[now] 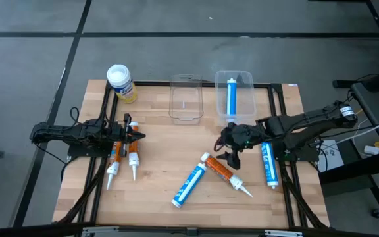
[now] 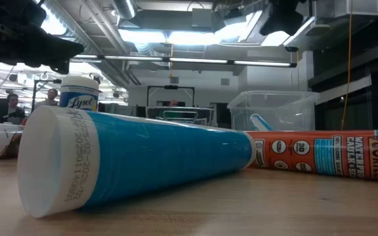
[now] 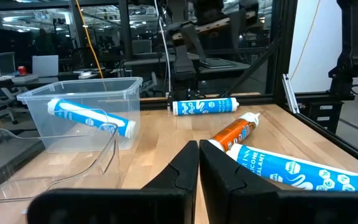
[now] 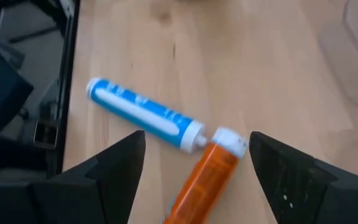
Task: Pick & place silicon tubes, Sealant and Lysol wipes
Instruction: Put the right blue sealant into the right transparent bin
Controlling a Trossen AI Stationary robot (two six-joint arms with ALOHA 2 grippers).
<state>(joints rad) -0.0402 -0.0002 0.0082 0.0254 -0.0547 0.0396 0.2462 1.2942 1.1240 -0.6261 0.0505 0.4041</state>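
Wooden slats make up my table (image 1: 170, 164), and on it I count six tubes. Two orange tubes (image 1: 124, 155) lie side by side at the left edge under my left gripper (image 1: 137, 137), whose fingers are pressed together on nothing. A blue tube (image 1: 189, 185) and an orange tube (image 1: 224, 172) meet cap to cap near the front middle, another blue tube (image 1: 269, 164) lies by the right edge, and a sixth tube (image 1: 231, 96) rests inside the right one of two clear plastic bins (image 1: 247, 82); the other bin (image 1: 185, 99) holds nothing. One Lysol wipes (image 1: 120, 82) canister stands upright at the back left corner, white-lidded, yellow-labelled. My right gripper (image 1: 232, 153) hangs spread wide above the meeting caps. Only the low view shows printed lettering on the blue tube's flat end.
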